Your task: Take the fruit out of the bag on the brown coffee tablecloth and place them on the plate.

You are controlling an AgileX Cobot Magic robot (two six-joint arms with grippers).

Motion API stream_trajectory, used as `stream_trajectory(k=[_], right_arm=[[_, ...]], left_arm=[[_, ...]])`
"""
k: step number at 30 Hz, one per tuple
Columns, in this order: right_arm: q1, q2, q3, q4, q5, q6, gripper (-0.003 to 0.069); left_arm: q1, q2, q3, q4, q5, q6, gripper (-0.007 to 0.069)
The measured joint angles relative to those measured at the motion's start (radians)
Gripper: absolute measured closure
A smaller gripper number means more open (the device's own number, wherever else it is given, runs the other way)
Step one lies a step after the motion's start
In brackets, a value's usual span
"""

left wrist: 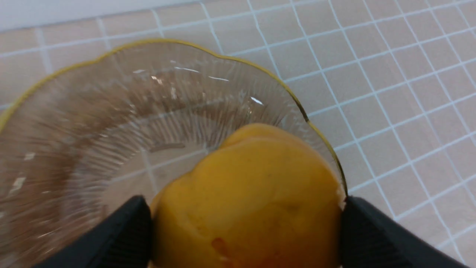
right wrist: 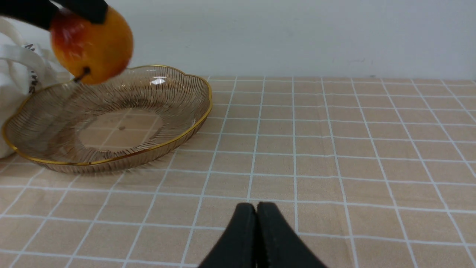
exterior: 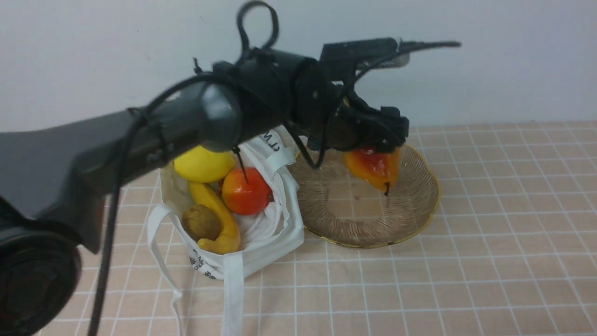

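Note:
My left gripper (exterior: 375,154) is shut on the orange-red pear (exterior: 374,169) and holds it stem down above the far side of the glass plate (exterior: 415,219). In the left wrist view the pear (left wrist: 249,197) sits between both black fingers (left wrist: 372,230) over the plate (left wrist: 111,123). The white bag (exterior: 261,242) lies left of the plate, open, with the lemon (exterior: 203,164), the red-orange round fruit (exterior: 246,191), the banana (exterior: 219,219) and the brown kiwi-like fruit (exterior: 200,223) inside. My right gripper (right wrist: 256,216) is shut and empty, low over the tablecloth (right wrist: 334,149), right of the plate (right wrist: 186,130). The pear also shows in the right wrist view (right wrist: 93,44).
The bag's long white straps (exterior: 232,294) trail toward the front edge of the tablecloth. A pale wall stands right behind the plate and bag. My left arm (exterior: 140,140) reaches across above the bag.

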Motion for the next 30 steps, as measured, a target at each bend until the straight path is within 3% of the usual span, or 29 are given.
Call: stream_trajectory(k=[8,13,17,24,27,30], right_arm=[[0.0,0.0,0.0,0.0,0.0,0.0,0.0673],[0.0,0.0,0.0,0.0,0.0,0.0,0.0673],[0.0,0.0,0.0,0.0,0.0,0.0,0.0673],[0.0,0.0,0.0,0.0,0.0,0.0,0.0673],[0.0,0.0,0.0,0.0,0.0,0.0,0.0673],[0.0,0.0,0.0,0.001,0.0,0.0,0.0673]], left_arm=[[-0.004,0.087,0.0,-0.007,-0.117,-0.001,0.0034],[-0.004,0.094,0.0,-0.008,-0.151,-0.001,-0.0046],[-0.004,0.095,0.0,-0.007,-0.172,-0.001,-0.0058],[-0.002,0.086,0.0,-0.004,-0.117,0.004,-0.0054],[0.003,0.056,0.001,0.01,-0.033,0.019,0.0],[0.018,-0.049,0.001,0.054,0.12,0.054,0.0198]])
